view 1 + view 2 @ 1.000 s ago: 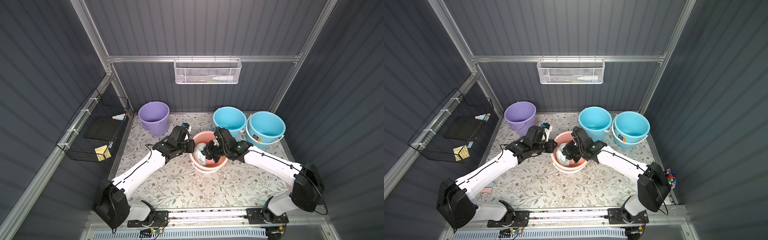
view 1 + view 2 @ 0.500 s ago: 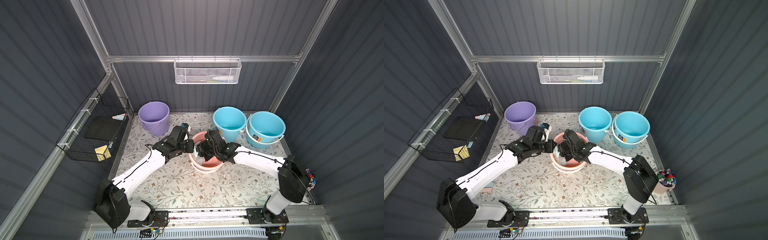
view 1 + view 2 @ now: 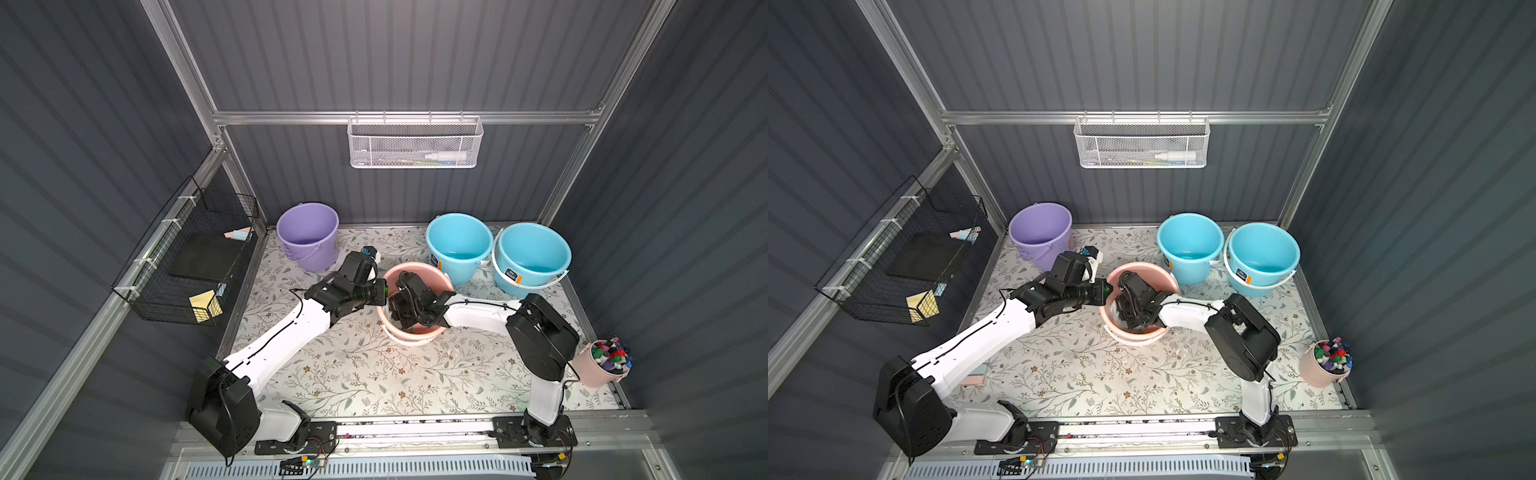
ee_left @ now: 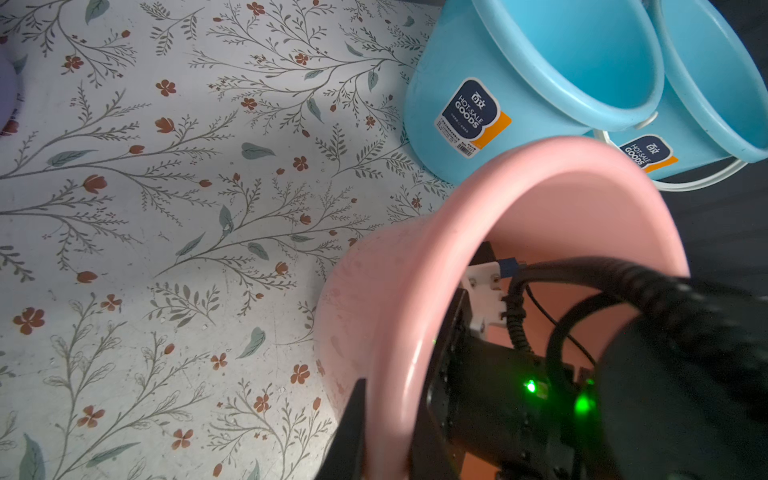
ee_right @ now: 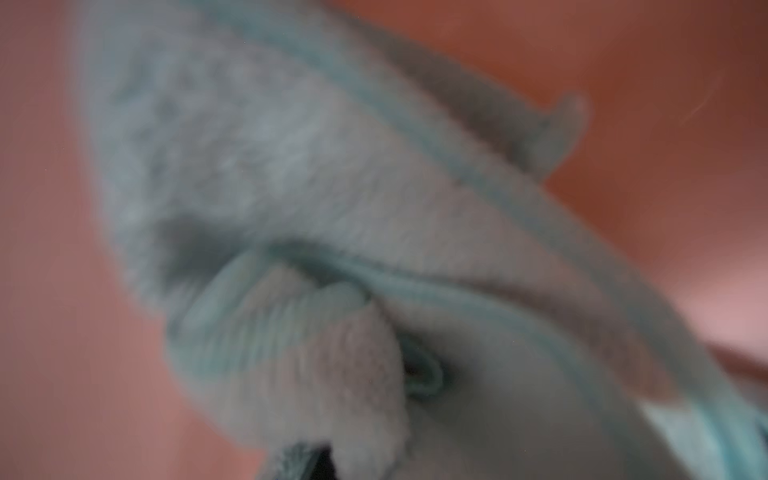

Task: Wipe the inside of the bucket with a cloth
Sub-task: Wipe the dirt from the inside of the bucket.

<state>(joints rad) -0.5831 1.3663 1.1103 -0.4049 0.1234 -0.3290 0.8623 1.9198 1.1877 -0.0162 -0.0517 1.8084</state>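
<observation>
The right gripper [image 3: 402, 319] is down inside the round pink plastic bucket [image 3: 432, 277]. Its jaws are closed tight on a bunched fold of the pale aqua-blue terry cloth [image 5: 332, 199]. In the right wrist view the rest of the cloth billows out from that pinch and lies against the pink bucket's inner wall, blurred by closeness. In both top views the arm hides nearly all of it.

The left gripper [image 4: 388, 440] is nearly closed on the pink bucket's rim, with one finger outside the wall and one inside, on the side opposite the two sky-blue plastic buckets [image 4: 540, 83].

The cloth looks light, limp and thick-piled. It should drape and drag rather than push, so a pinch on a gathered wad, as here, probably gives more wiping face than a grip on the thin hemmed edge. A loose corner may trail or fold under.

The pink bucket looks light, smooth and thin-walled. I judge it would skate over the floral-patterned mat [image 4: 166, 208] without the rim hold, which is the sensible place to brace it. A lilac plastic bucket [image 3: 308, 235] stands well apart, beyond the left arm.
</observation>
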